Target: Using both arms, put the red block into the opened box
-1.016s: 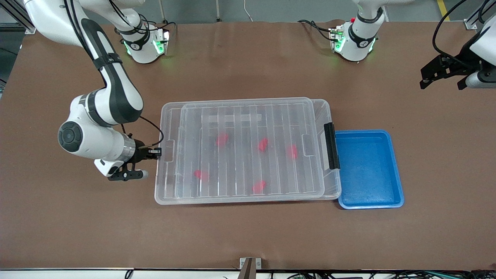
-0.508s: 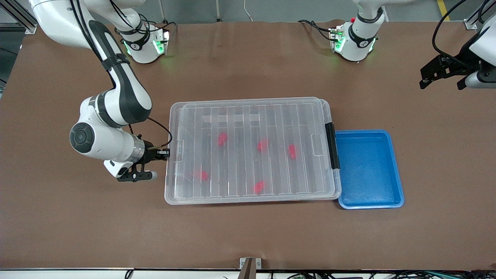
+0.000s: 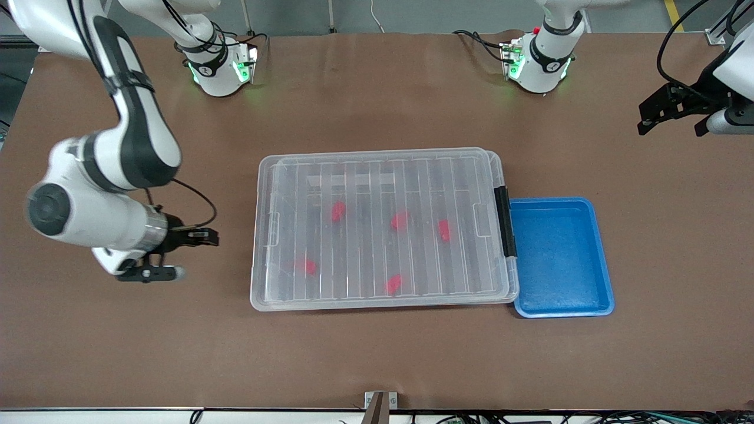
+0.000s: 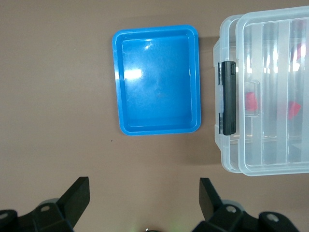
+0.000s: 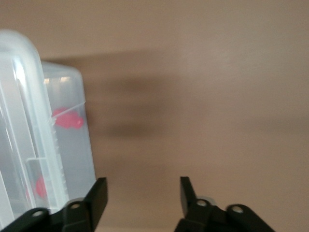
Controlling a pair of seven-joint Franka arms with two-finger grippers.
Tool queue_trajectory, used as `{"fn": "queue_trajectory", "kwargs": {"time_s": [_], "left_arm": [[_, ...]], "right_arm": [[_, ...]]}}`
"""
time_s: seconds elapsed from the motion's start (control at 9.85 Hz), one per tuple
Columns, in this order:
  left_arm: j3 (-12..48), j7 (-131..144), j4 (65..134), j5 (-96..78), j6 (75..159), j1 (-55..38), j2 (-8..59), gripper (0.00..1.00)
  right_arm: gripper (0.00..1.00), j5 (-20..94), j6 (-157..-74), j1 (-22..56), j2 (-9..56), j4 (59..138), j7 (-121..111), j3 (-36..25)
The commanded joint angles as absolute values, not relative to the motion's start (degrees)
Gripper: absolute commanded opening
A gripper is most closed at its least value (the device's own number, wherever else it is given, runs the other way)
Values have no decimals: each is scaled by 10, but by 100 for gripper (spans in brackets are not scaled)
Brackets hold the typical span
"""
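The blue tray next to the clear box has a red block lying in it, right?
Not quite. The blue tray beside the clear box holds nothing; the red blocks all lie inside the box, under its ribbed lid. The front view and the left wrist view both show this.

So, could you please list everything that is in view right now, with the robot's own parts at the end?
box: one, clear plastic, mid-table, ribbed lid lying on it, black latch at the end toward the left arm.
red blocks: five, bright red, inside the box under the lid, spread apart.
blue tray: one, blue, nothing in it, just off the box's latch end.
table: one, brown.
right gripper: black, open, holding nothing, just off the box's end toward the right arm.
left gripper: black, open, holding nothing; the arm waits at its own end of the table, wrist camera looking down on the tray.
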State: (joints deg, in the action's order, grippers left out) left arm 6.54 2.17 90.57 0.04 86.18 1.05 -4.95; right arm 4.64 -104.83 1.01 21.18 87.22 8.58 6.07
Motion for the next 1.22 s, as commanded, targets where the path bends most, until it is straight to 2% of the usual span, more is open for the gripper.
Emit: {"fn": "queue_trajectory", "kwargs": {"time_s": [0.0,0.3,0.51,0.71,1.12], "left_arm": [[65,14,909,-4,856,11,-42,100],[68,13,893,1,847,11,-39,100],[69,17,890,1,844,10,-39,100],[69,18,890,1,843,10,-39,100],[69,18,889,0,843,11,-40,100]], "right_arm": [[100,32,-1019,-33,118,890,107,43],[100,13,-930,-62,24,889,100,-1],[100,14,-858,-81,-15,882,96,0],[100,12,-811,-84,-10,825,79,0],[100,-11,-820,-86,-1,822,17,-6]]}}
